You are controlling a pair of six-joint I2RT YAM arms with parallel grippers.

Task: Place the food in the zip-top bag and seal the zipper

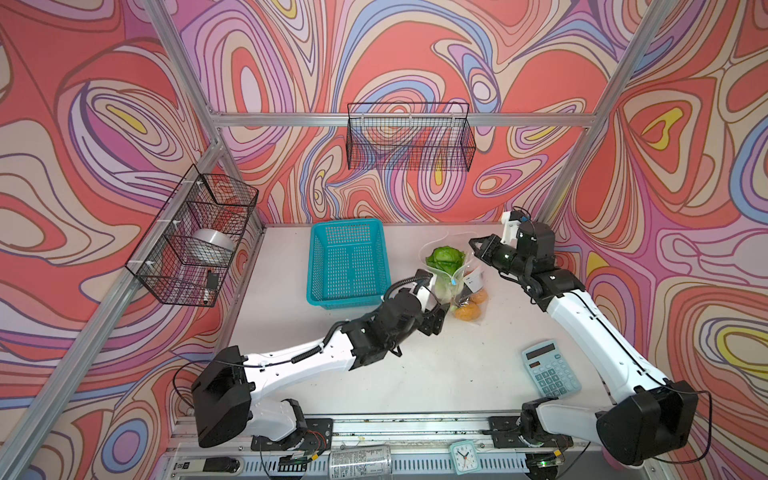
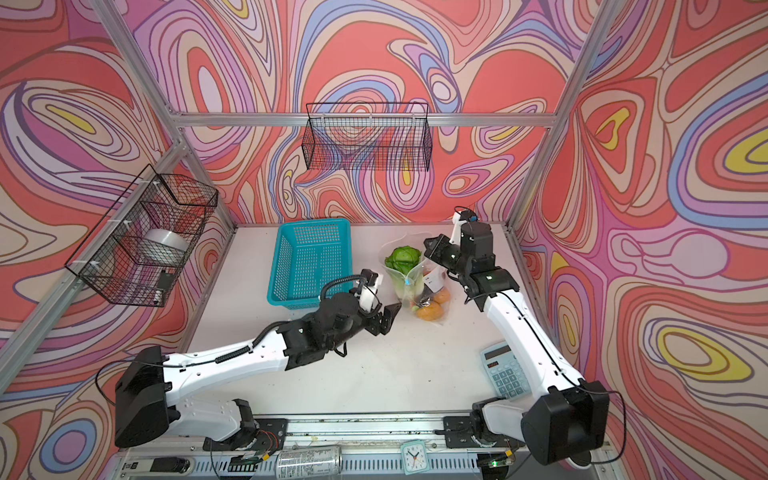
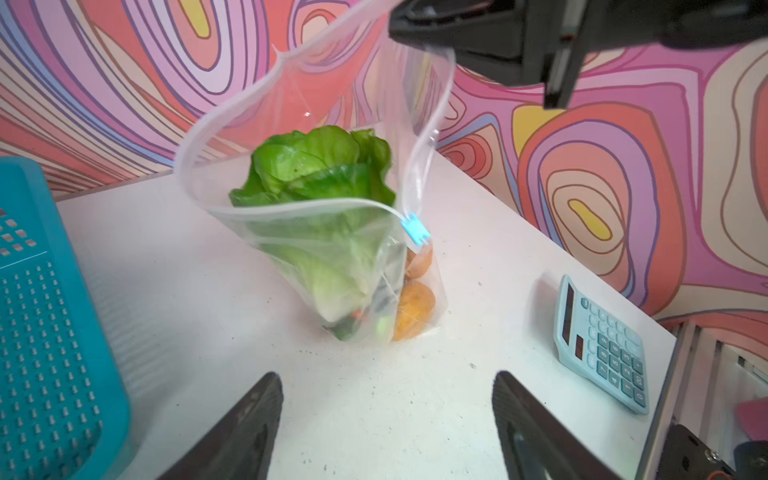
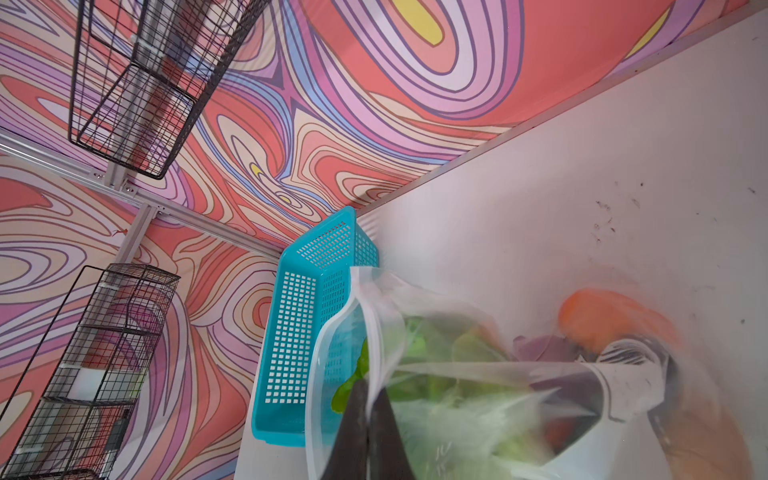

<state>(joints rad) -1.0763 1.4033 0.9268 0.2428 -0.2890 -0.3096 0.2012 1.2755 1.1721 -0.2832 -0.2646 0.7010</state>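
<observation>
The clear zip-top bag (image 3: 332, 253) (image 1: 444, 291) stands upright on the white table with its mouth wide open. The green-white cabbage (image 3: 320, 166) (image 1: 445, 258) (image 2: 402, 258) sits inside the mouth, and orange pieces of the food (image 3: 413, 307) (image 1: 467, 311) lie at the bottom. The zipper (image 3: 291, 205) is unsealed, and its light-blue slider (image 3: 414, 228) (image 1: 454, 281) sits at one end. My right gripper (image 4: 368, 390) (image 1: 473, 243) is shut on the bag's upper rim and holds it up. My left gripper (image 3: 386, 378) (image 1: 438, 316) is open just in front of the bag's upper part, with nothing in it.
An empty teal basket (image 1: 349, 262) (image 3: 50, 332) stands left of the bag. A light-blue calculator (image 1: 550, 368) (image 3: 602, 345) lies at the front right. Black wire baskets (image 1: 409, 137) (image 1: 195, 237) hang on the back and left walls. A small clock (image 1: 462, 457) sits on the front rail.
</observation>
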